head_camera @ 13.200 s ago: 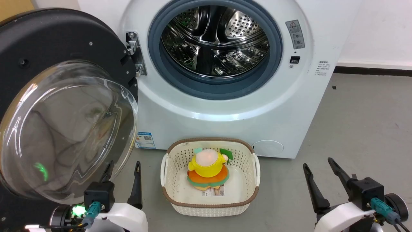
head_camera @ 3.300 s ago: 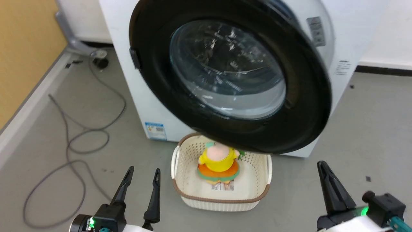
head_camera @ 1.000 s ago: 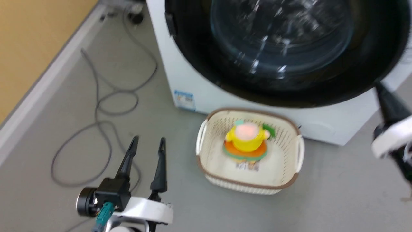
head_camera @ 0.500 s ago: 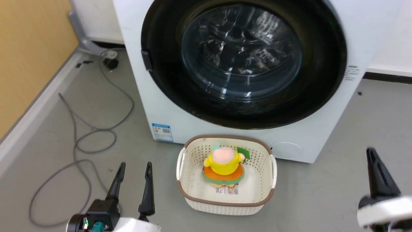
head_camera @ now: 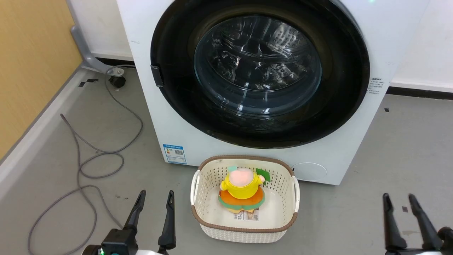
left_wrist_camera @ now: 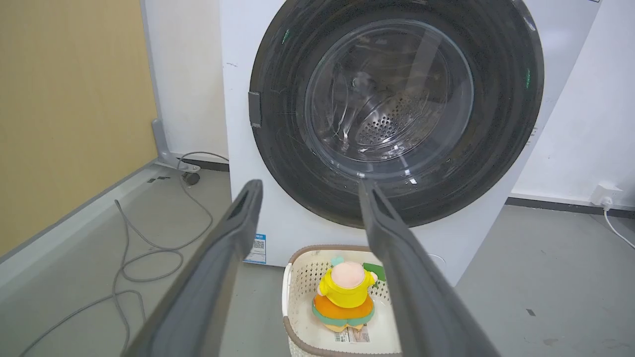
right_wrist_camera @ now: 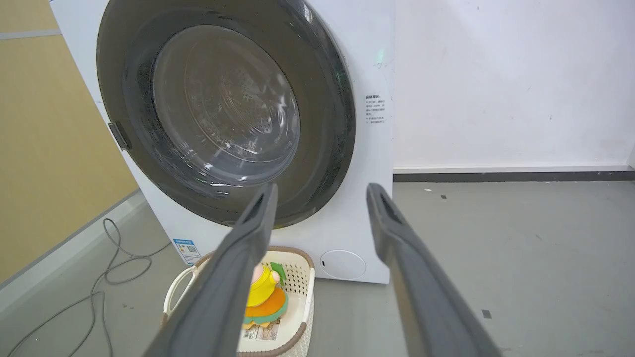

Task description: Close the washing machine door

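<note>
Door swung shut since the first look: the washing machine door (head_camera: 260, 71), earlier hanging wide open on its left hinge, now lies flat on the front of the washing machine (head_camera: 184, 134), directly behind and above the basket (head_camera: 244, 158).

Right gripper (head_camera: 398, 196) has dropped back from the door's rim and sits low, well right of the basket. Fingers spread, empty.

Left gripper (head_camera: 156, 194) is just left of the basket, also spread and empty.

Soft toy (head_camera: 242, 186) lies inside the basket.

Door faces both grippers squarely, beyond the basket. Its free edge is on the right, so the right arm looks nearer for a final press. Cannot tell whether the latch caught.
</note>
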